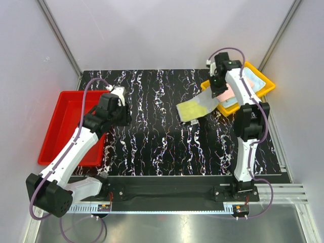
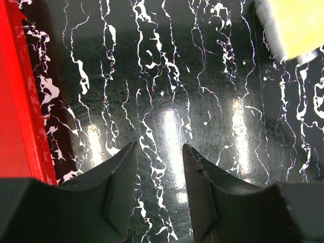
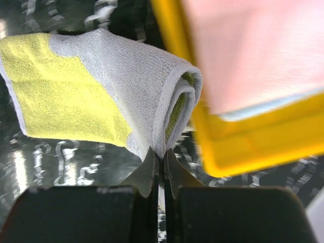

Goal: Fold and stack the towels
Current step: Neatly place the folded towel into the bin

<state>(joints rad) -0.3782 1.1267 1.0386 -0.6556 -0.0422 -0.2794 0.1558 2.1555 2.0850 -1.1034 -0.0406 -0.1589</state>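
A grey and pale-yellow towel (image 1: 196, 108) hangs from my right gripper (image 1: 216, 96) and trails down-left onto the black marbled table. In the right wrist view the jaws of the right gripper (image 3: 163, 152) are shut on a bunched edge of this towel (image 3: 96, 86). More towels lie in the yellow tray (image 1: 265, 86): a peach-pink one (image 3: 253, 50) on top and a light blue one (image 1: 253, 80) beneath. My left gripper (image 1: 123, 112) hovers over the table beside the red tray. It is open, with nothing between the jaws (image 2: 159, 152). A corner of the yellow towel (image 2: 298, 25) shows at the far right of the left wrist view.
A red tray (image 1: 63, 126) sits at the table's left edge; its wall (image 2: 15, 101) is close to the left gripper. The yellow tray's rim (image 3: 228, 147) lies right beside the right gripper. White walls enclose the table.
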